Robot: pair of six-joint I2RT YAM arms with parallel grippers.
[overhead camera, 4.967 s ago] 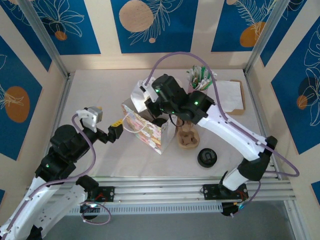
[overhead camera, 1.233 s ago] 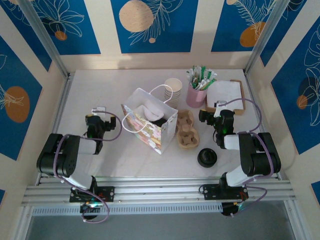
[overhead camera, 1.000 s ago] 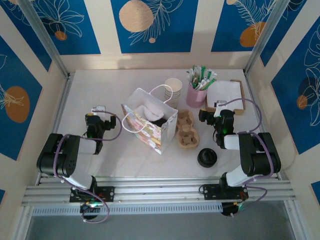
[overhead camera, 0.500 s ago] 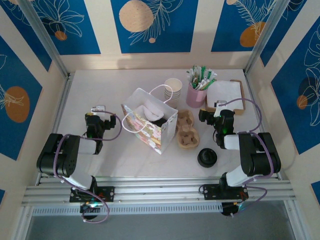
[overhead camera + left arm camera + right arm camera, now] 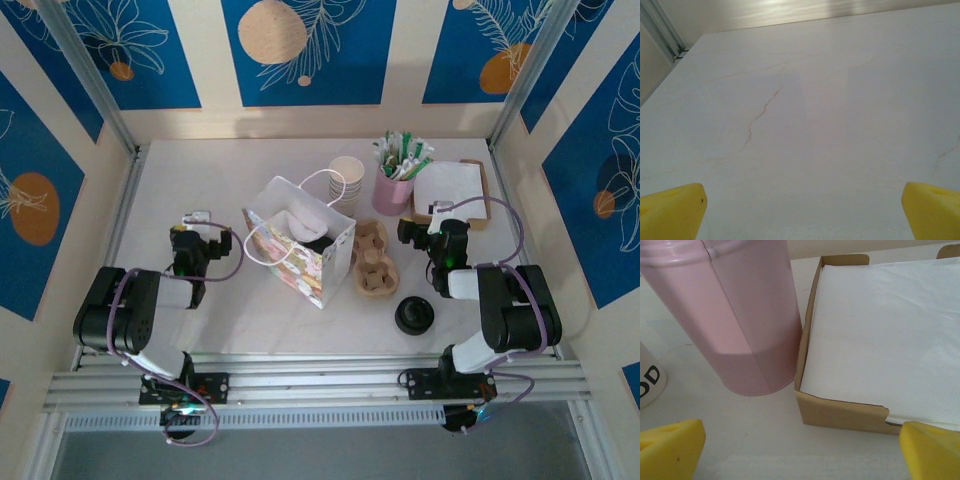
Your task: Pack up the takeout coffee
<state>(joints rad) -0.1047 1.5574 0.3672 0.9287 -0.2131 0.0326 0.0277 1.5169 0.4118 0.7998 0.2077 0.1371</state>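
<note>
We see a smooth white table (image 5: 800, 100) with faint marble-like veins and a soft sheen. The pink canister (image 5: 740, 315) looks satin-smooth, seamed like painted metal. The brown cardboard tray (image 5: 840, 412) is matt and raw-edged, its napkins (image 5: 885, 330) matt white paper. The takeout coffee (image 5: 413, 314) is capped in black plastic.

Bright, even light, soft shadows, mostly sharp focus.

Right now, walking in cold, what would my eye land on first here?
Probably the patterned gift bag, standing open in the middle of the table, with a cardboard cup carrier right beside it. Next, the stack of black lids near the front edge, close to the right arm. Both arms sit folded at the sides, the left tool and right tool open and empty.
</note>
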